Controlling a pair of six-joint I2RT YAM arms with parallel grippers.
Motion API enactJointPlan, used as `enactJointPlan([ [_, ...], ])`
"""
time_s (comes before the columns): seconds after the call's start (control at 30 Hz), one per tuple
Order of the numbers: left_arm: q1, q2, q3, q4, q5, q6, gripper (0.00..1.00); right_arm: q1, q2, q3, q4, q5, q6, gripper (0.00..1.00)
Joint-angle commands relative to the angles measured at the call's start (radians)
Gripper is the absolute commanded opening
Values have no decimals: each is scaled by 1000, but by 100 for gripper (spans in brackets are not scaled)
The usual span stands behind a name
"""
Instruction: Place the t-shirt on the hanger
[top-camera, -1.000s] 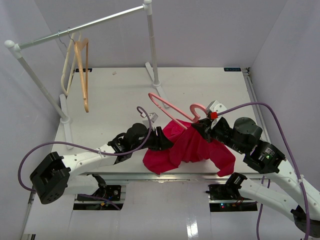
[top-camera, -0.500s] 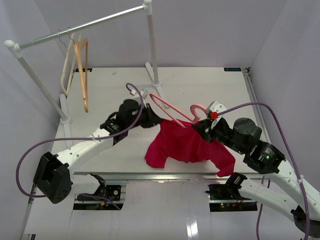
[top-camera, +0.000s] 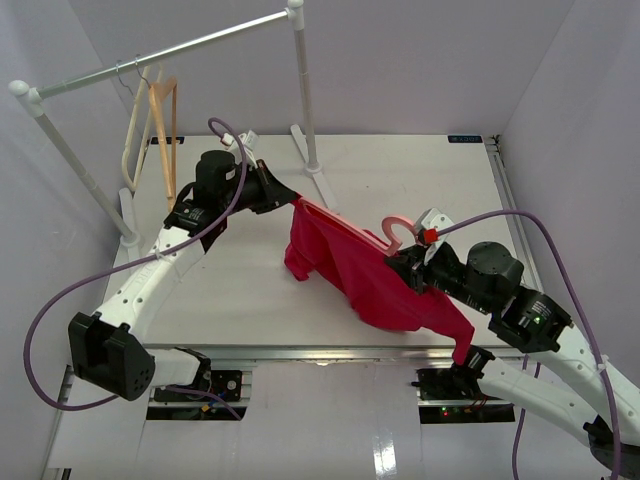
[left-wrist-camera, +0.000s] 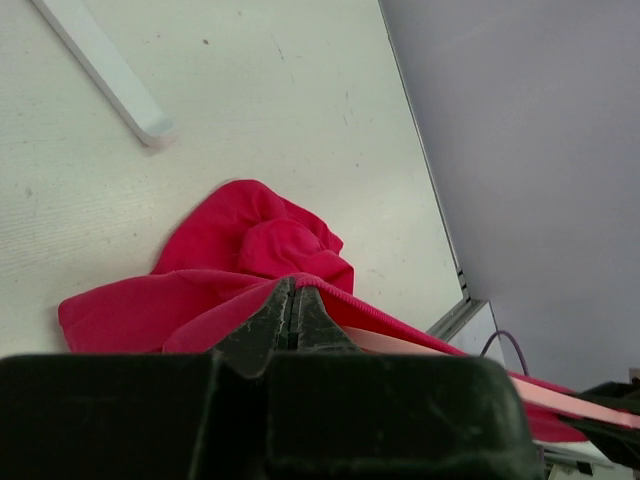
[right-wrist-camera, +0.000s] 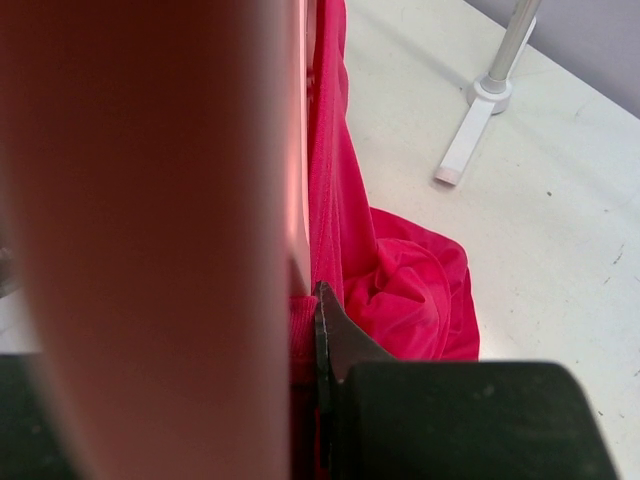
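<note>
Your left gripper (top-camera: 288, 198) is pressed together on a fold of the plain crimson-red short-sleeved t-shirt (top-camera: 370, 280), holding it high and far out toward the back left of the white table (top-camera: 430, 170). The garment runs as a taut red band from that pinch down to your right gripper (top-camera: 408, 264). The right gripper appears clamped on the neck of the thin pink plastic hanger (top-camera: 396, 217), just below its curved hook, apparently to brace the frame against the pull. The stretch seems meant to draw the fabric along the hanger's arm, which the left wrist view shows as a pink strip emerging from under the cloth. Loose cloth bunches on the table below. The shirt looks threaded on but not yet squared over both shoulders.
</note>
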Motion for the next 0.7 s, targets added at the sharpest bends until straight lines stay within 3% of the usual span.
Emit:
enactJointPlan([
  [0.0, 22, -4, 93, -54, 53, 68, 0, 1, 13, 10, -10, 6, 17, 8],
  [0.13, 18, 9, 106, -65, 141, 86, 0, 1, 64, 11, 19, -3, 24, 8],
  [0.37, -33, 20, 142, -78, 152, 98, 0, 3, 249, 71, 100, 23, 19, 8],
  [0.67, -217, 60, 204, -101, 199, 77, 0, 2, 387, 122, 245, 23, -8, 8],
])
